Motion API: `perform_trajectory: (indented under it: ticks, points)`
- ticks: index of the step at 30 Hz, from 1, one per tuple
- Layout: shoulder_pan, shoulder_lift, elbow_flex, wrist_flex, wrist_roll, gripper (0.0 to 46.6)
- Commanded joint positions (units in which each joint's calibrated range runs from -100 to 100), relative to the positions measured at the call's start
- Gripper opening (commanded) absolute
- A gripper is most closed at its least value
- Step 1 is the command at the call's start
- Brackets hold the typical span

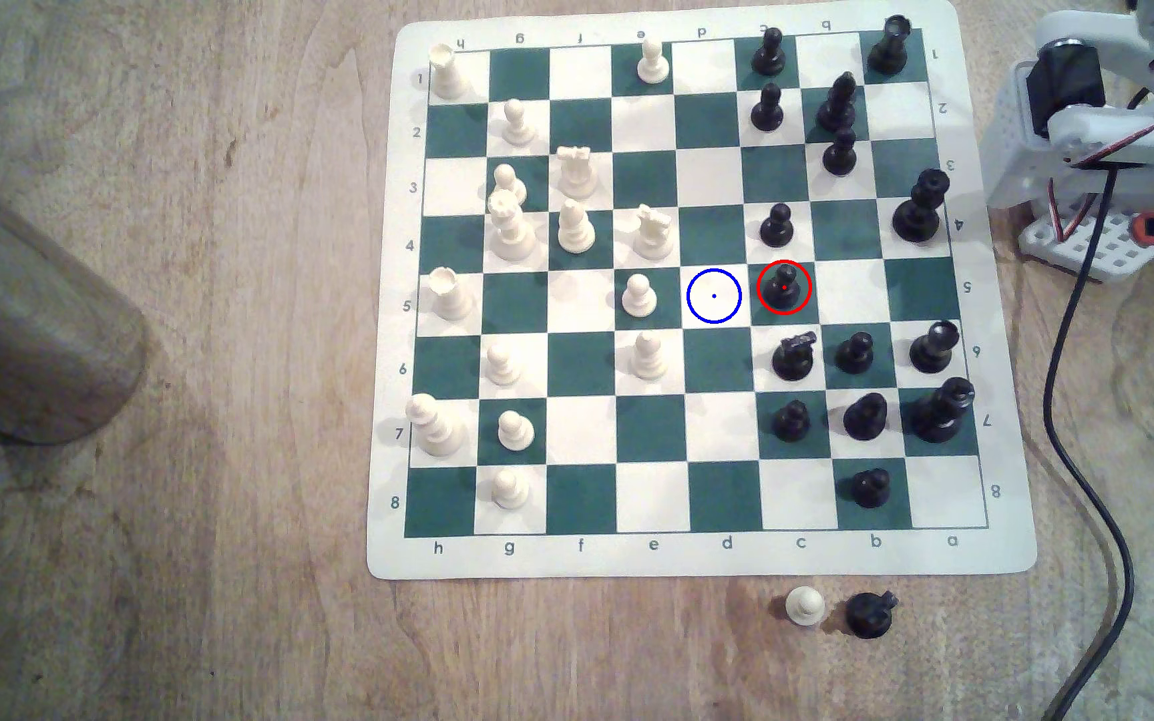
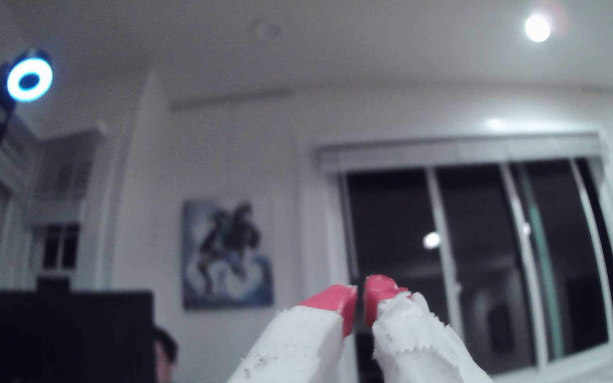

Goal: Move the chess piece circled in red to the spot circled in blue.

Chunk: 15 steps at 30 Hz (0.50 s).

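Note:
The chess piece (image 1: 784, 287), a small black pawn inside a red ring, stands on a dark green square of the green-and-white board (image 1: 699, 554). The spot (image 1: 714, 296), a cream square with a blue ring and centre dot, lies directly beside it toward the exterior view's left and holds nothing. In the wrist view my gripper (image 2: 361, 291) points up at the room's wall and window, its white fingers with red tips (image 2: 338, 296) pressed together, nothing between them. The folded arm (image 1: 1108, 132) sits off the board at the exterior view's upper right.
Black pawns stand just above (image 1: 777, 226) the circled pawn, a black knight (image 1: 794, 356) just below, a white pawn (image 1: 639, 296) left of the spot. A white pawn (image 1: 804, 606) and black piece (image 1: 870, 614) lie off-board. A black cable (image 1: 1074, 388) runs down the right; a grey cylinder (image 1: 26, 312) stands left.

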Motion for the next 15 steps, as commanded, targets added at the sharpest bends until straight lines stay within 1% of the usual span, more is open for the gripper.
perform_trajectory:
  ticks: [1,4,8,9,10,11,13,14,15]
  points:
    - [0.95,-0.11,-10.97,26.69,-0.10,4.8]
    - [1.11,-0.11,-12.60,34.22,-0.15,2.9]
    - [1.42,-0.11,-13.60,49.05,-0.05,4.2]
    - [1.26,-0.11,-13.33,52.08,0.20,4.0]
    - [-0.07,-0.20,-13.05,55.27,0.20,2.6]
    - [-0.46,-0.20,-13.14,57.16,-0.05,2.6]
    - [-1.55,-0.20,-13.14,61.33,-0.10,4.0]
    - [-2.57,-0.20,-13.05,63.71,-0.49,6.4]
    - [-2.96,-0.11,-13.05,65.10,-0.98,7.7]
